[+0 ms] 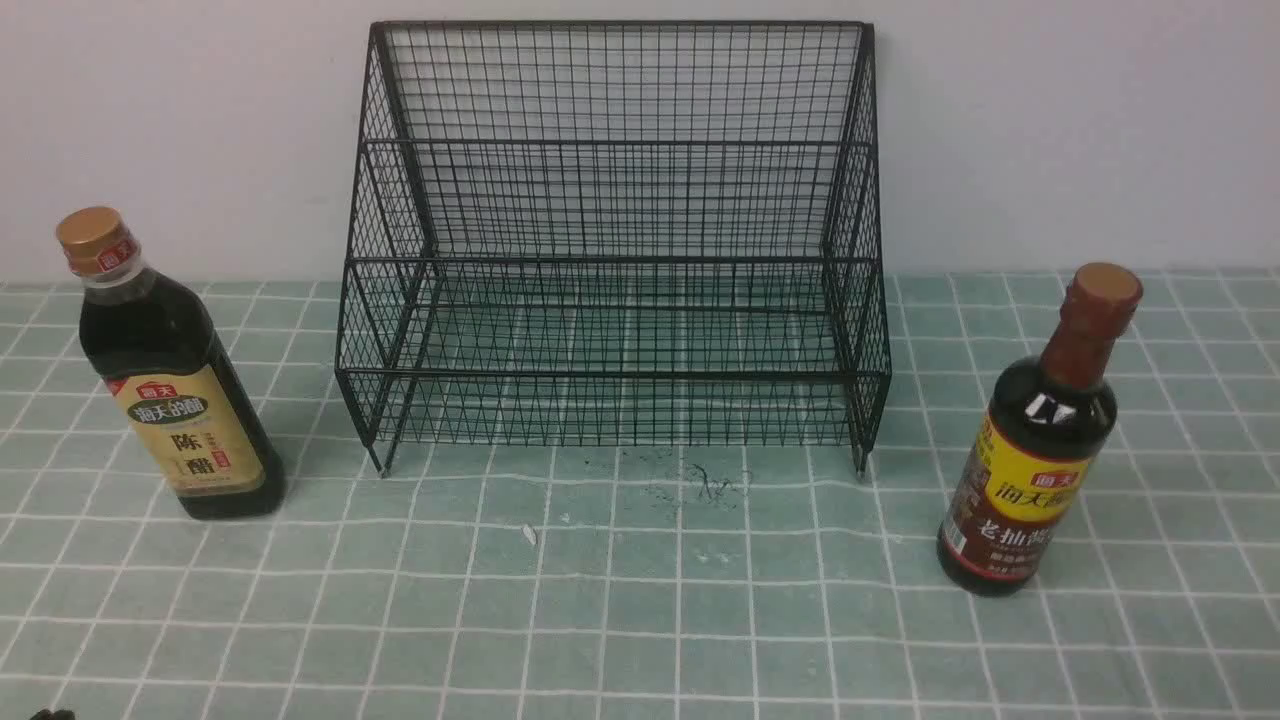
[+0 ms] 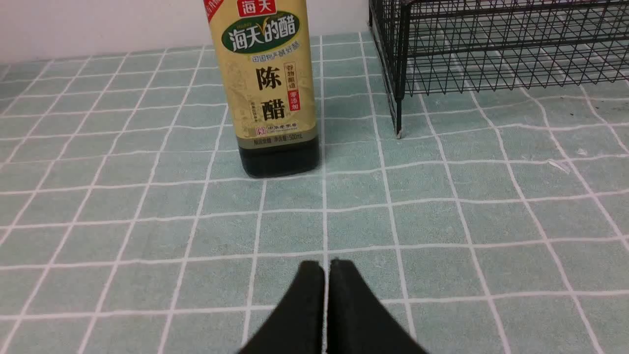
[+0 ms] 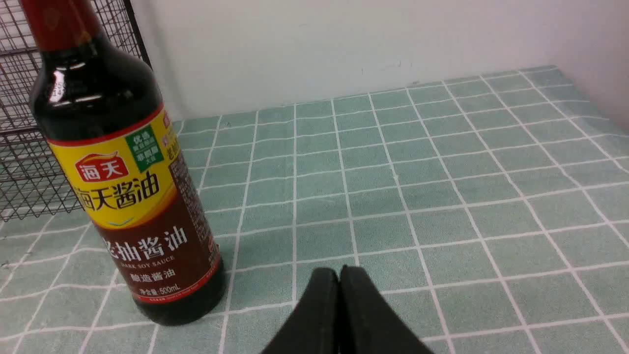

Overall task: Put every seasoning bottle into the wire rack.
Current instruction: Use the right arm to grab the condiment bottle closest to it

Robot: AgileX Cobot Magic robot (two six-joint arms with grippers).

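Observation:
The squarish bottle [image 1: 170, 380] with gold cap and tan label stands upright on the cloth, left of the wire rack [image 1: 615, 240]. It also shows in the left wrist view [image 2: 270, 88]. The round bottle [image 1: 1040, 440] with red-brown neck and yellow label stands upright right of the rack, and shows in the right wrist view [image 3: 123, 182]. The rack holds nothing. My left gripper [image 2: 327, 265] is shut and empty, low over the cloth, short of the squarish bottle. My right gripper [image 3: 339, 270] is shut and empty, beside the round bottle. Neither gripper shows clearly in the front view.
A green checked cloth [image 1: 640, 600] covers the table. A white wall [image 1: 1050, 120] stands close behind the rack. A small white scrap [image 1: 529, 534] and dark specks [image 1: 710, 485] lie in front of the rack.

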